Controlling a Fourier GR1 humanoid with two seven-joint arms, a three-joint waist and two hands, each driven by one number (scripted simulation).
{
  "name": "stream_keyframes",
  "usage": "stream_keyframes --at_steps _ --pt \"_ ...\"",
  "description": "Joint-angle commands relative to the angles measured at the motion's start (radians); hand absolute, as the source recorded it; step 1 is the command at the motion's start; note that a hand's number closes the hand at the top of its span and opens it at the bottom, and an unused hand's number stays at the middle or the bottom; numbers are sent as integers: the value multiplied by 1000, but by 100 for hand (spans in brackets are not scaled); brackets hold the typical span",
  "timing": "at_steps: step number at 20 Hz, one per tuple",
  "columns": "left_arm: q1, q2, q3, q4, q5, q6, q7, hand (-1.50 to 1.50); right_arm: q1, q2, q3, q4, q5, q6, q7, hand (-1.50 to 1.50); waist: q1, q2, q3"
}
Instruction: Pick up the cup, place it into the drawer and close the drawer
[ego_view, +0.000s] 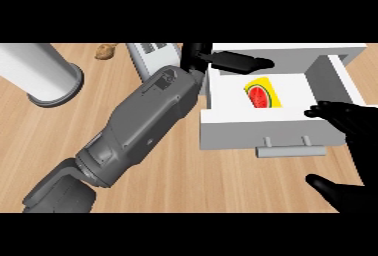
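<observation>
Over open drawer: left hand open; right hand open, partly cut off.

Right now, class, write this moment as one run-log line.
drawer: open | cup: inside drawer | left hand: open, over drawer's back | right hand: open, by drawer's front

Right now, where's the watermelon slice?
Head view, upper right: the watermelon slice is pictured on the yellow cup inside the open white drawer, just below the left hand and left of the right hand.
</observation>
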Motion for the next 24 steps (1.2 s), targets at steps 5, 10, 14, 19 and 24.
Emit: stream_keyframes --at_steps 5,10,14,19,24 --pt "166 131 55 -210 19 -2 20 -150 93 -132 7 -71 90 140 -19 150 49 -16 -1" --pt "356 228 59 -425 22 17 72 -150 104 -165 -15 -15 157 174 -72 150 57 -14 0" --pt "486 329 72 -622 26 43 141 -150 76 -144 58 17 292 141 -65 150 63 -12 0" --pt "715 432 99 -828 51 -23 160 -150 65 -132 92 104 401 119 -87 150 63 -9 0" --pt "820 483 158 -842 74 -118 130 -150 61 -184 201 112 637 117 -196 150 53 -6 -1"
